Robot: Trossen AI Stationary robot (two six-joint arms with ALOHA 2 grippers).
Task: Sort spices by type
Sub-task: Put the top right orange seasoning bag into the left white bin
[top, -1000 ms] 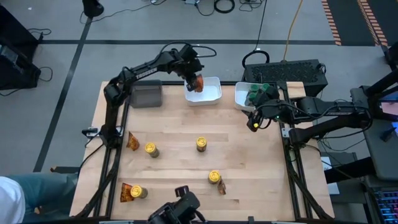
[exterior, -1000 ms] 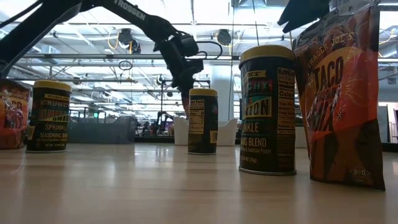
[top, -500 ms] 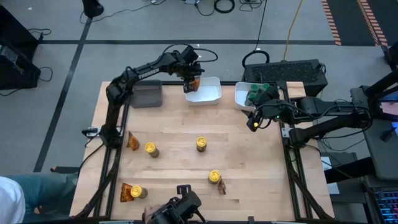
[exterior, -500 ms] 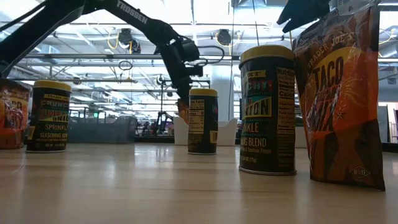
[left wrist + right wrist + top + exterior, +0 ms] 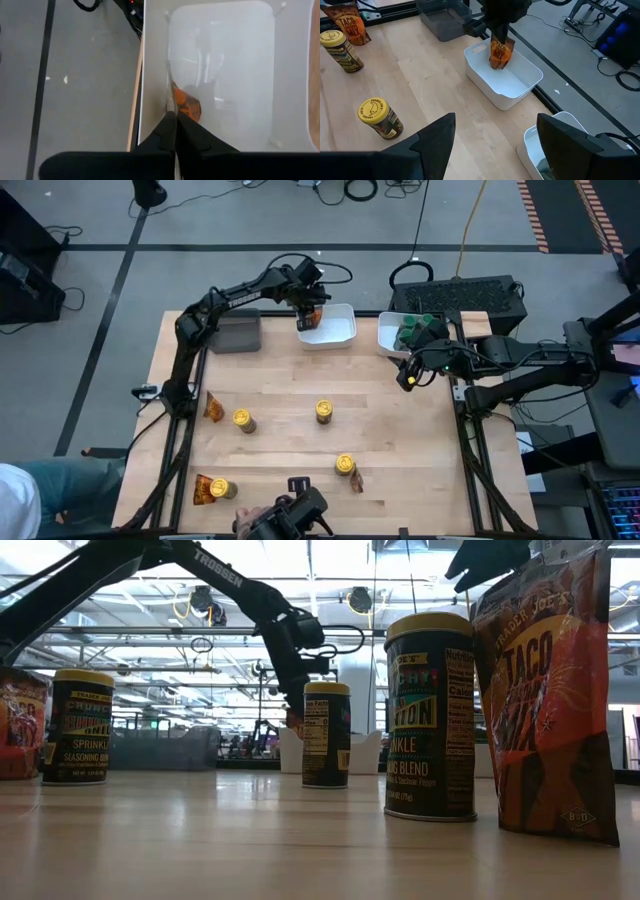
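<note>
While over tray (image 5: 340, 332), left gripper (image 5: 311, 317) down.

- Grey floor (image 5: 90, 290) around the table, crossed by dark tape lines (image 5: 120, 265).
- Black cables (image 5: 360, 190) lie on the floor; an orange cord (image 5: 468, 225) runs across it.
- Striped hazard tape (image 5: 533, 215) marks one corner.
- Ceiling lights (image 5: 330, 555) and beams overhead.
</note>
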